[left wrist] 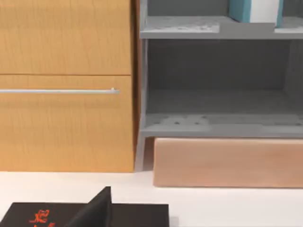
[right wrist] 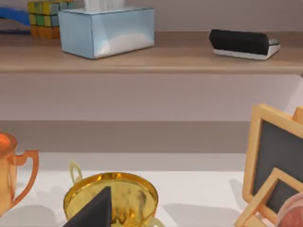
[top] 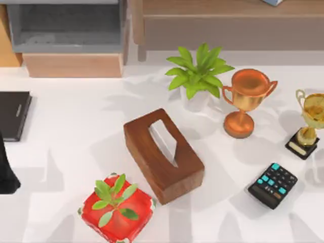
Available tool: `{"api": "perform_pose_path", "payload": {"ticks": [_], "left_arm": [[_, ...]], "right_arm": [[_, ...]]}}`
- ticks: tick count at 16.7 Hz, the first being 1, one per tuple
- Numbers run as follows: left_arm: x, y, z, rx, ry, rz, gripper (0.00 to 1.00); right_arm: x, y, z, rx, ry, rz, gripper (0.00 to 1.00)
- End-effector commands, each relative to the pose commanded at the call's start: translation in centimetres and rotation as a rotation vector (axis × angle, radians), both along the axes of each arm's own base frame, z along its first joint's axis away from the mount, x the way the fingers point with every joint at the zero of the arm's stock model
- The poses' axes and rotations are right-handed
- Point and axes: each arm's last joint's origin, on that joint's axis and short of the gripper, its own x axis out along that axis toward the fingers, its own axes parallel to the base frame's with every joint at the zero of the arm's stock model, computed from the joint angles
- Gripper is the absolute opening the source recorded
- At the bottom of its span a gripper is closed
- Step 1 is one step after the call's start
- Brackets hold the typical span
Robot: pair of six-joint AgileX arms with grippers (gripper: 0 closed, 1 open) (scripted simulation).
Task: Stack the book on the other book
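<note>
While the flat black rectangular book (top: pixel 13 114) lies at the white desk's (top: pixel 76 131) nine o'clock edge, the thick teal-blue book (left wrist: pixel 254 10) stands on the grey shelf (left wrist: pixel 218 28). Left arm (top: pixel 7 169) waits beside it; jaws' state cannot be told.

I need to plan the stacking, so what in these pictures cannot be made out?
- Teal book: left wrist view, top cut off by the picture edge.
- Black book: top view, cut by the left edge; in the left wrist view its cover mark is cut off.
- Left claw: one dark finger visible; grip state unclear.
</note>
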Motion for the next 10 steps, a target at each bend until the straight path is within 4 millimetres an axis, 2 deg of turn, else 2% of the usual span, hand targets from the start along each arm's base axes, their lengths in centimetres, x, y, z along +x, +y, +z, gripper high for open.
{"api": "perform_pose_path", "payload": {"ticks": [3,5,10], "left_arm": [[0.0,0.0,0.2,0.000,-0.001,0.000,1.00],[0.1,-0.1,1.0,-0.001,-0.007,-0.002,1.00],[1.6,-0.4,5.9,-0.007,-0.024,-0.008,1.00]], "right_arm": [[0.0,0.0,0.0,0.000,0.000,0.000,1.00],[0.0,0.0,0.0,0.000,0.000,0.000,1.00],[0.0,0.0,0.0,0.000,0.000,0.000,1.00]]}}
